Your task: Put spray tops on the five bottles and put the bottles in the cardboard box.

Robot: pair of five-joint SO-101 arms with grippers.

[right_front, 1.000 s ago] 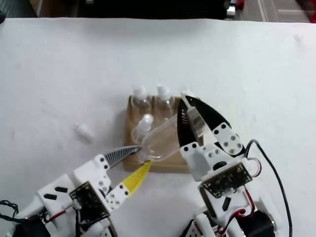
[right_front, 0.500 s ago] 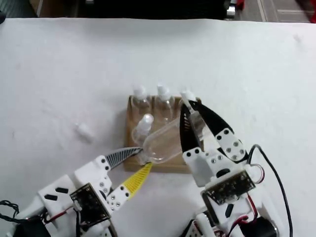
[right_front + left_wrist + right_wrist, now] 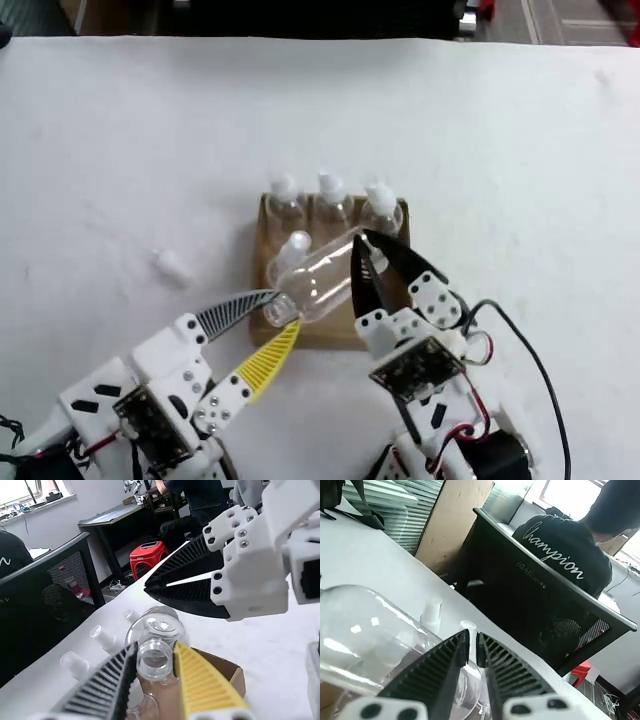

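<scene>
A clear bottle (image 3: 320,276) without a spray top lies tilted over the cardboard box (image 3: 262,222). My left gripper (image 3: 283,308) is shut on its open neck (image 3: 154,660), with the grey and yellow fingers on either side. My right gripper (image 3: 366,240) is shut and holds nothing; its black fingertips (image 3: 150,587) rest just beside the bottle's base end (image 3: 365,630). Three topped bottles (image 3: 330,196) stand in the box's back row. Another topped bottle (image 3: 293,250) stands in front of them, partly behind the held bottle.
A small white spray top (image 3: 170,265) lies loose on the white table (image 3: 500,150), left of the box. A cable (image 3: 545,365) trails by the right arm. Chairs and people sit beyond the table in the wrist views.
My right gripper shifted slightly left and shut beside the bottle's base. The left arm shifted slightly back and left, still holding the neck.
</scene>
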